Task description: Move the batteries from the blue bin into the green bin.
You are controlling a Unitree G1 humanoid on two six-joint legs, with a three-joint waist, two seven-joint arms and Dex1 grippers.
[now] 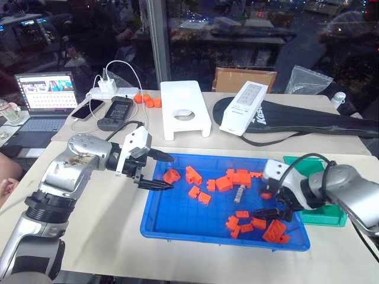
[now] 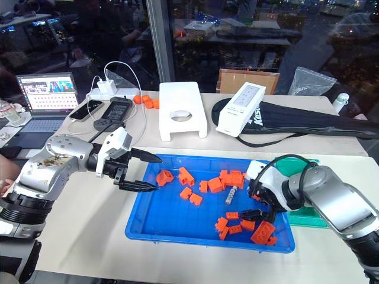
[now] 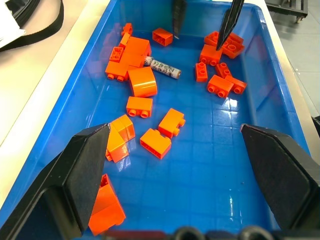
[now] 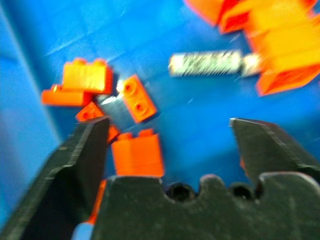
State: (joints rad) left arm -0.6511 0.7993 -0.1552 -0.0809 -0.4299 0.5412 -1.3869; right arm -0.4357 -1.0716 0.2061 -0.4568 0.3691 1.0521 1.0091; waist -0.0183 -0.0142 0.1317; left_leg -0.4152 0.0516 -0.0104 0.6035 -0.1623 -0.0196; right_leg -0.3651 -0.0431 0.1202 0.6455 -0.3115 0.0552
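**One battery in blue bin; both hands empty**

The battery [image 1: 239,193] lies flat on the floor of the blue bin [image 1: 177,228], among orange bricks [image 1: 224,183]. The right hand [image 1: 273,213] hangs over the bin's right end, fingers apart, gripping nothing. The left hand [image 1: 157,171] hovers at the bin's left edge, fingers apart. The green bin [image 1: 329,218] sits just right of the blue one on the table [image 1: 112,225].

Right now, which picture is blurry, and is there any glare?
Right wrist view: smeared, battery and bricks soft. Left wrist view: sharp, with lamp glare on the wet-looking blue bin floor. Eye views: window mirrors room lights.
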